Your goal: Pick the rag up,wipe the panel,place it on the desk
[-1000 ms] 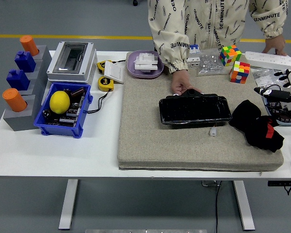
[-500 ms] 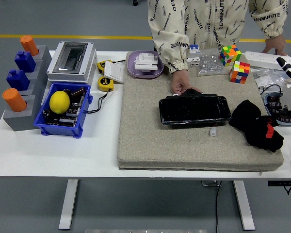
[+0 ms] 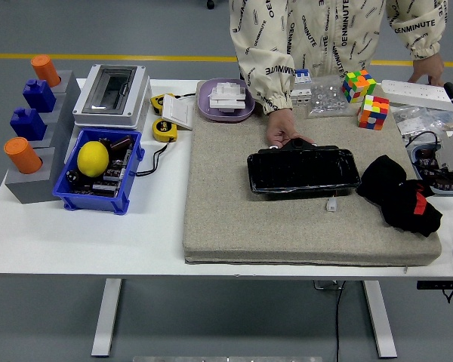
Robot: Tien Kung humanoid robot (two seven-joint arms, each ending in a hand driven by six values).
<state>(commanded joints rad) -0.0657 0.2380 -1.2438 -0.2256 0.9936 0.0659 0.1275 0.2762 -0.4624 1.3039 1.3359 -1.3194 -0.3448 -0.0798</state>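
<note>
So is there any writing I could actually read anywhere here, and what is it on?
"GENMINUTE", printed over and over on the person's cream jacket.
Yellow tape measure: a label, too small to read.
Grey electrical box and breakers: markings too blurred to read.
Nothing readable on the black panel or black rag.

I see a glossy black panel (image 3: 303, 170) whose smooth face throws back light, lying on a coarse, matt beige felt mat (image 3: 287, 219). Near the mat's right edge the black rag (image 3: 399, 194) looks like soft, crumpled cloth with a red tag. The white table (image 3: 98, 234) reads as smooth and slightly satin. At its left edge I make out a shiny blue plastic bin (image 3: 128, 162) holding a waxy yellow lemon (image 3: 93, 158). By the far edge the Rubik's cubes (image 3: 366, 98) look like glossy plastic, and the lilac dish (image 3: 205, 102) is smooth. The person's sleeve (image 3: 268, 60) is printed cloth.
</note>
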